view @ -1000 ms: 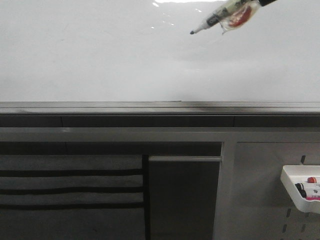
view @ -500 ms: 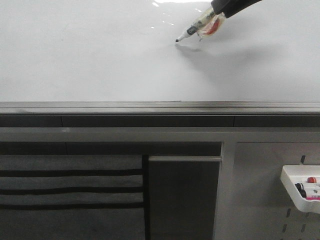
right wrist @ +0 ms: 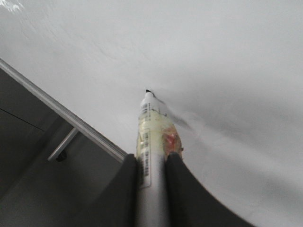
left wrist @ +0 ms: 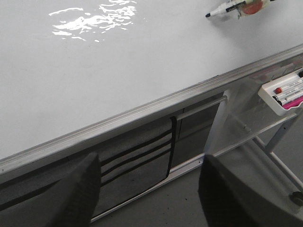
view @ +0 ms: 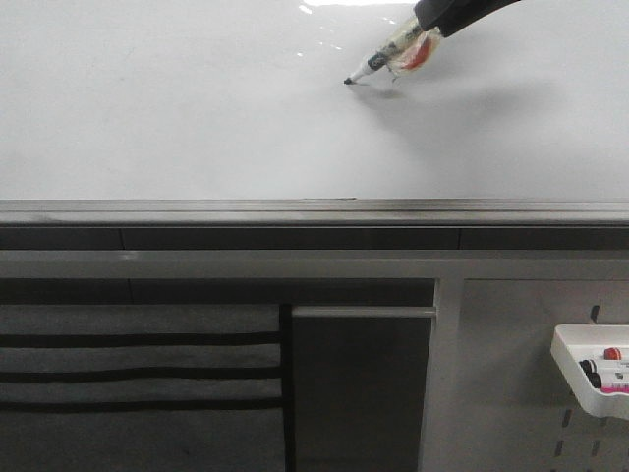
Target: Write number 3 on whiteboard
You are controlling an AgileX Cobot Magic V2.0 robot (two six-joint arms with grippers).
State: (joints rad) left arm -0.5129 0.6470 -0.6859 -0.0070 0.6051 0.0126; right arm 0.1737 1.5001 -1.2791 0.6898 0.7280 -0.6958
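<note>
The whiteboard (view: 177, 118) is large, glossy and blank, with a grey metal ledge (view: 295, 211) along its lower edge. No number 3 shows on it. My right gripper (view: 432, 20) comes in from the upper right and is shut on a marker (view: 388, 57) wrapped in clear tape with a red patch. The marker's black tip (view: 348, 81) is at the board surface. In the right wrist view the fingers (right wrist: 128, 179) clamp the marker (right wrist: 152, 137), tip (right wrist: 148, 91) against the board. My left gripper (left wrist: 149, 189) is open and empty, below the ledge.
A small white tray (view: 590, 379) with several markers hangs on the panel at the lower right; it also shows in the left wrist view (left wrist: 284, 92). Below the ledge are a dark striped fabric panel (view: 138, 374) and a cabinet handle (view: 364, 312).
My right gripper has moved left and down with the marker, bringing its tip from off the board to the board surface. Little motion over the last half second.
</note>
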